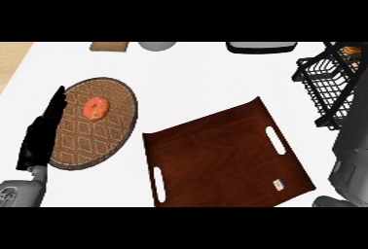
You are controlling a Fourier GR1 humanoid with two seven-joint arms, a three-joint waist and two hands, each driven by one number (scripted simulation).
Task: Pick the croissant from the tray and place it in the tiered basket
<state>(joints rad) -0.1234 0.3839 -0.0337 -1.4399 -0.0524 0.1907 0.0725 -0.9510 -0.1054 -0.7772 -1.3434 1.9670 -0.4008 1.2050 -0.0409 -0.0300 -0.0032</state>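
A kitchen setting, shown by a white counter (208, 82) that held a dark wooden serving tray (223, 160) with handle slots, a round woven placemat (93, 141) and a black wire tiered basket (332, 85).

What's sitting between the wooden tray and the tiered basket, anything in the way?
Nothing visible: only bare counter lies between the tray and the basket. No croissant shows on the tray; a tan thing at the basket's top may be it.

Orange food (96, 108) on round woven mat (115, 97).
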